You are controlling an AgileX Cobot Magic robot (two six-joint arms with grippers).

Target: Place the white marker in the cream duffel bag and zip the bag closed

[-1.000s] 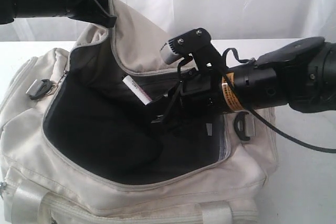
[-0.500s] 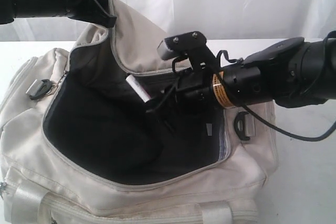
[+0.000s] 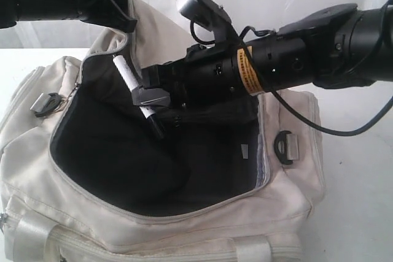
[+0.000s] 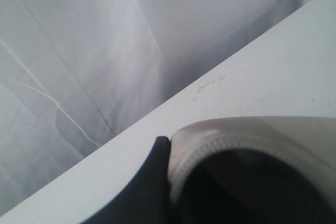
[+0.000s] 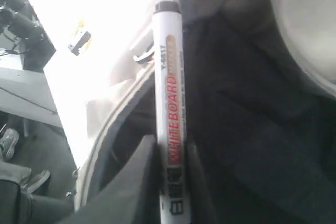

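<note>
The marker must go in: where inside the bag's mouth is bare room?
Bare lining between the near rim of the cream duffel bag and the right gripper. Crowded by the far flap, where it holds the white marker.

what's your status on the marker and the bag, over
Left pincer shut on the cream duffel bag flap, holding it up. Right pincer shut on the white marker, over the open mouth. Nothing blocking the opening.
</note>
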